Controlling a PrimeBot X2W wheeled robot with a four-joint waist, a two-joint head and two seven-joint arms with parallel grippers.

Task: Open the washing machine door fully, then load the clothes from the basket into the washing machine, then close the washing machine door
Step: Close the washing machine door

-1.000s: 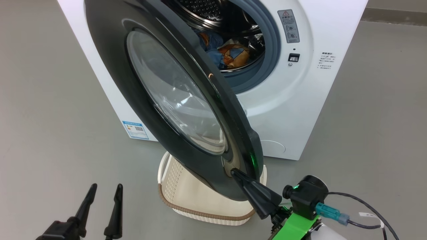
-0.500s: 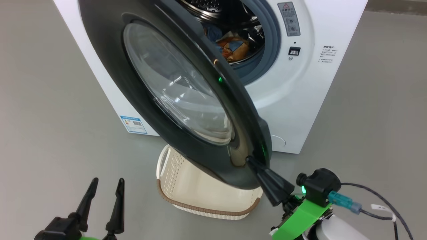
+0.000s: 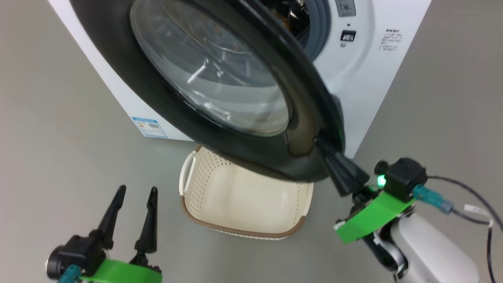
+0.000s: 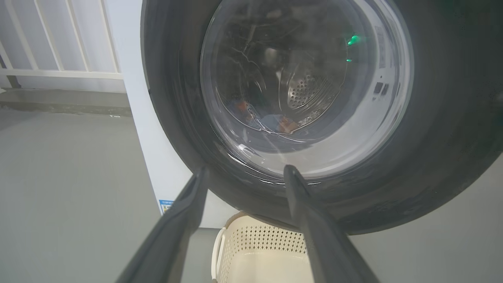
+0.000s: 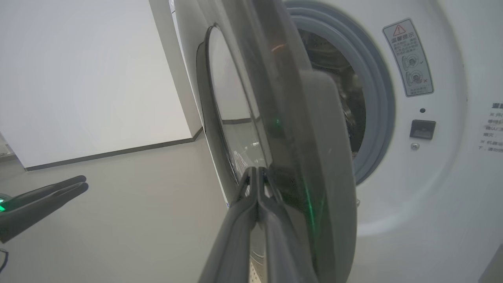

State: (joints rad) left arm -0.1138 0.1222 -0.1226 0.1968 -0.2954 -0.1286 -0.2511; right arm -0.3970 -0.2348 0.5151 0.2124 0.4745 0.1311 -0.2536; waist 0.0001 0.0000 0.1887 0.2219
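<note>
The washing machine door (image 3: pixel 212 78) stands partly swung toward the white washing machine (image 3: pixel 365 74), still ajar. My right gripper (image 3: pixel 319 140) is shut, its tips pressed against the door's black outer rim near the free edge; the right wrist view shows the same contact of gripper (image 5: pixel 257 169) and door (image 5: pixel 314 157). My left gripper (image 3: pixel 137 189) hangs open and holds nothing at the lower left, pointing at the door's glass (image 4: pixel 246 169). Blue and orange clothes (image 4: pixel 275 122) lie in the drum, seen through the glass. The cream basket (image 3: pixel 204 177) sits on the floor under the door, its visible inside bare.
A grey-blue rubber ring (image 5: pixel 377 98) frames the drum opening. A blue label (image 3: pixel 147 126) marks the machine's lower front. White railing (image 4: pixel 59 47) stands behind the machine's left side. A cable (image 3: pixel 471 196) trails from my right wrist. Grey floor lies on both sides.
The door has swung further toward the machine, with my shut right gripper moving along against its rim. The head camera has shifted, and more of the basket's inside shows. My left gripper stays open.
</note>
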